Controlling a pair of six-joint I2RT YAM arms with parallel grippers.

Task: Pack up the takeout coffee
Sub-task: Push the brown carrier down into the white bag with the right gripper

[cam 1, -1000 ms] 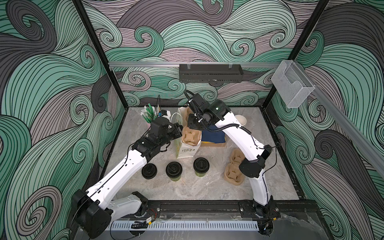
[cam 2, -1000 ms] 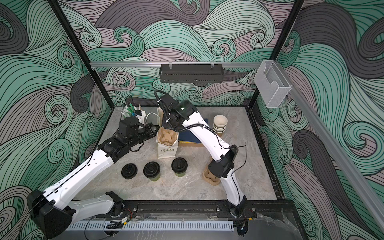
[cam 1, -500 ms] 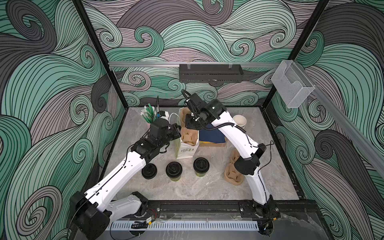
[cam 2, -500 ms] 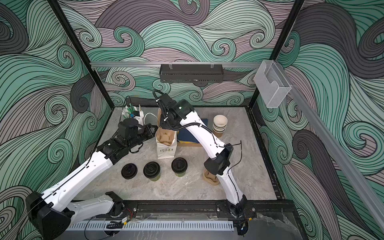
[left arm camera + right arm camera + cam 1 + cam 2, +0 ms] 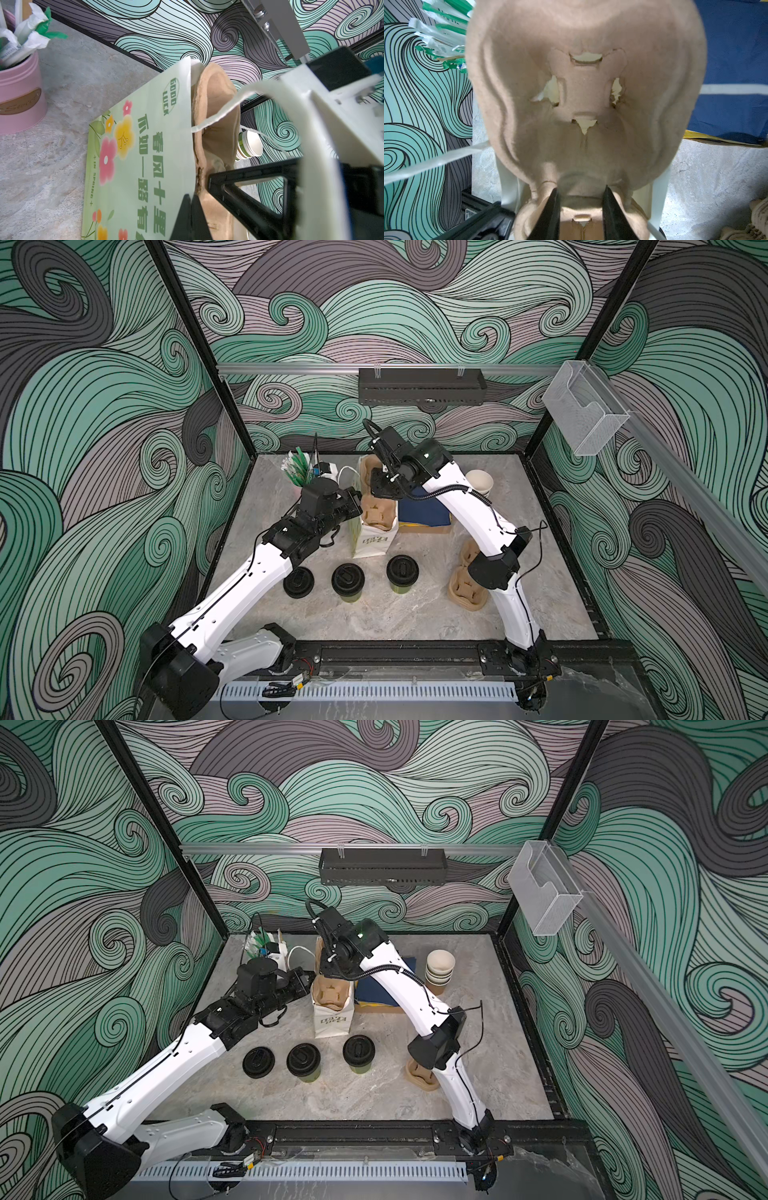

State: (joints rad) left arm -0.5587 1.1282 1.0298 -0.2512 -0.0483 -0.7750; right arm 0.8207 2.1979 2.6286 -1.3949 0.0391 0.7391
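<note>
Two takeout coffee cups (image 5: 348, 580) (image 5: 402, 572) with black lids stand on the table in front of a white and green paper bag (image 5: 372, 533), seen in both top views (image 5: 304, 1061) (image 5: 358, 1051). My left gripper (image 5: 192, 199) is shut on the bag's rim (image 5: 141, 145) at its left side (image 5: 356, 502). A brown pulp cup carrier (image 5: 529, 83) stands upright, partly inside the bag's mouth. My right gripper (image 5: 580, 191) is shut on the carrier's middle ridge, above the bag (image 5: 380, 489).
A loose black lid (image 5: 298, 581) lies left of the cups. Spare pulp carriers (image 5: 465, 589) sit under the right arm's elbow. A stack of lidless cups (image 5: 480, 485) and a blue-topped box (image 5: 424, 514) are behind. A pink pot of straws (image 5: 18, 93) stands at the back left.
My right gripper has shifted a little to the left with the carrier, over the bag. The left gripper has kept its hold on the bag's rim and barely moved.
</note>
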